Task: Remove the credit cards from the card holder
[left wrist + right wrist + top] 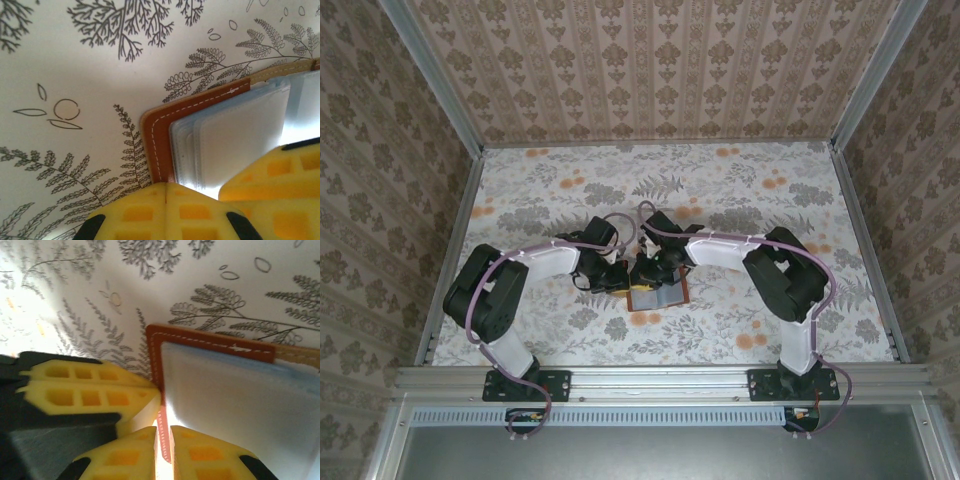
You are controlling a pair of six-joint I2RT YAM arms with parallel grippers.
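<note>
The card holder (pixel 662 296) lies open on the table's centre, reddish-brown with white stitching and pale, cloudy sleeves inside. My left gripper (pixel 619 280) is at its left side. In the left wrist view, the left gripper (pixel 165 188) is shut, pads pressed together, its tip on the holder's brown border (pixel 159 137). My right gripper (pixel 655 268) comes in from behind. Its fingers (pixel 163 442) are slightly parted around the thin stitched edge of the card holder (pixel 210 339), which stands upright in the narrow gap. The left gripper's fingers (pixel 90 390) are beside it. The credit cards are hidden among the sleeves.
The table (pixel 740 190) carries a floral and fern print cloth. Patterned walls (pixel 650 60) close it in at the back and both sides. A metal rail (pixel 660 378) runs along the near edge, where both arm bases are bolted. The two grippers crowd together over the holder.
</note>
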